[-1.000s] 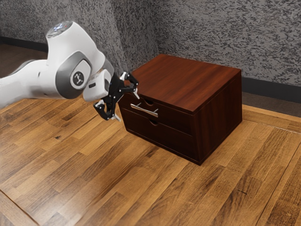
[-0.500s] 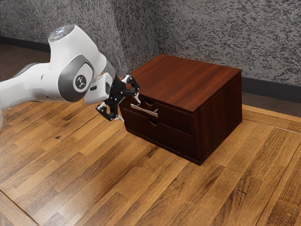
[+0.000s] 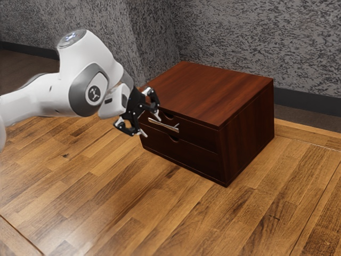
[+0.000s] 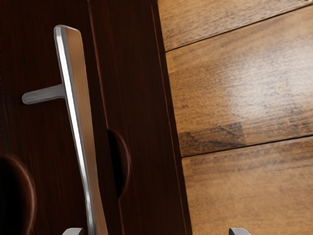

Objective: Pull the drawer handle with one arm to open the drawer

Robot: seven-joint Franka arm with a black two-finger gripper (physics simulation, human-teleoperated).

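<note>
Hovering with fingers spread, the gripper (image 3: pixel 145 120) sits just beside an end of the handle (image 3: pixel 164 125) on the upper drawer (image 3: pixel 187 133) of the cabinet (image 3: pixel 213 93), its front flush. In the wrist view the bar seems to lie against 1 fingertip, so closing could clip it off-centre and slip during the pull.

White, glossy arm (image 3: pixel 48 101) of rounded shells, with a grey disc cap (image 3: pixel 95 92) bearing a small white emblem, a pale grey top cap (image 3: pixel 72 36), and black jaws tipped in silver.
</note>
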